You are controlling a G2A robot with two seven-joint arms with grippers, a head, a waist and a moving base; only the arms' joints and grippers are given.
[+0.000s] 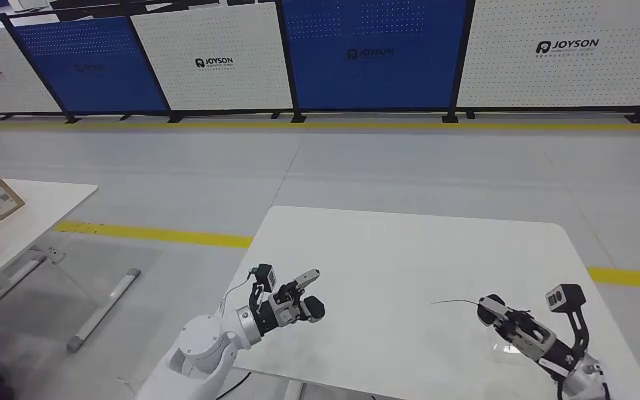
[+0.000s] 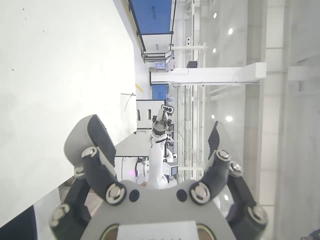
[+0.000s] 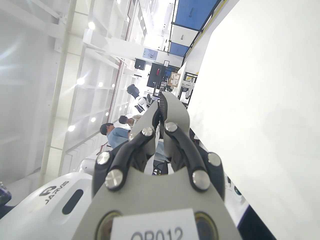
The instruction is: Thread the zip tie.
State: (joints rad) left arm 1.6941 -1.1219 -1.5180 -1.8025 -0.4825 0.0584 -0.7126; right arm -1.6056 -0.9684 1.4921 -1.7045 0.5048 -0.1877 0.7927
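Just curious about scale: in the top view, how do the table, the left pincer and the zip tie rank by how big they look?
Largest: the table.
Next: the left pincer.
Smallest: the zip tie, roughly as long as that pincer but far thinner.

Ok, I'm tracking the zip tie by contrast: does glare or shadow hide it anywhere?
Top view: even light, the zip tie reads dark against the white table, held in the right gripper. Left wrist view: the table glares, the tie is a faint line. Right wrist view: ceiling lamps flare in streaks.
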